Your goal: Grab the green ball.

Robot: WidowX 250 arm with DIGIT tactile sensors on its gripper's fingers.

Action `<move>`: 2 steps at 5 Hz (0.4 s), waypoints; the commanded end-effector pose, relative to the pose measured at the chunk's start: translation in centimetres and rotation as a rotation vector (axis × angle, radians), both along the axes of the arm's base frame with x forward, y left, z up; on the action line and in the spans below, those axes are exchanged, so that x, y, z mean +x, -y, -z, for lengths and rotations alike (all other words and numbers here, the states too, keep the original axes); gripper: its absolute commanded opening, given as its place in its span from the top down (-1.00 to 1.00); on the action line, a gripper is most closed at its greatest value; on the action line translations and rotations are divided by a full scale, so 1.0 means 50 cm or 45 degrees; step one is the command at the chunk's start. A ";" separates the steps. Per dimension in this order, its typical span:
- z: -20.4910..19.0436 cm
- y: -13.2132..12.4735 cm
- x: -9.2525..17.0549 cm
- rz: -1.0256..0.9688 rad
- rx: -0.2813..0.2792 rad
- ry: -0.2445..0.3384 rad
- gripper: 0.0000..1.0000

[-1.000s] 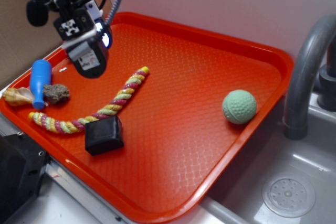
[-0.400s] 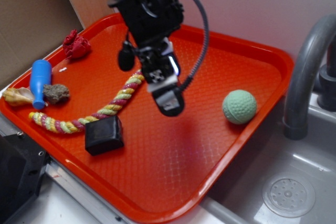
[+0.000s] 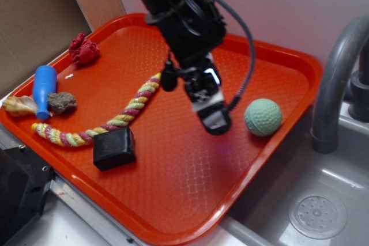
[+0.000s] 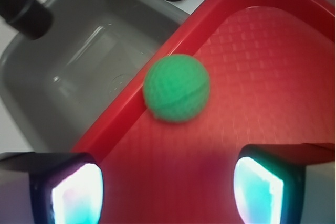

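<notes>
The green ball (image 3: 263, 117) rests on the red tray (image 3: 173, 200), against the rim nearest the grey sink (image 3: 323, 211) and close to the curved faucet pipe (image 3: 334, 84). The gripper (image 3: 214, 120) hangs just beside the ball, above the tray floor and apart from it. In the wrist view its fingers (image 4: 68, 192) stand spread wide and released, holding nothing, with the ball (image 4: 176, 87) lying ahead between them and bare tray in between. Farther from the ball than the gripper lie a black block (image 3: 114, 148), a striped rope (image 3: 109, 122), a blue cylinder (image 3: 44, 87), a brown rock (image 3: 61, 102), a shell (image 3: 19, 106) and a red knotted lump (image 3: 83, 50).
</notes>
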State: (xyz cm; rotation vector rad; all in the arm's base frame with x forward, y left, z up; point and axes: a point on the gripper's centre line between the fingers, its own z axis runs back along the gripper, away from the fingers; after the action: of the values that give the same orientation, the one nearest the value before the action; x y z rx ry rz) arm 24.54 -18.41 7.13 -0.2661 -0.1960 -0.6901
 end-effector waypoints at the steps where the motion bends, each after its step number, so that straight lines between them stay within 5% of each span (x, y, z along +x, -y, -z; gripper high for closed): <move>1: 0.028 0.071 0.033 0.067 -0.031 0.074 -1.00; 2: 0.052 0.090 0.051 0.039 -0.037 0.059 -1.00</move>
State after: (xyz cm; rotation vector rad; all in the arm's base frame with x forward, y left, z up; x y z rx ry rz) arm 27.38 -21.91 3.33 -0.2759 -0.2104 -0.6980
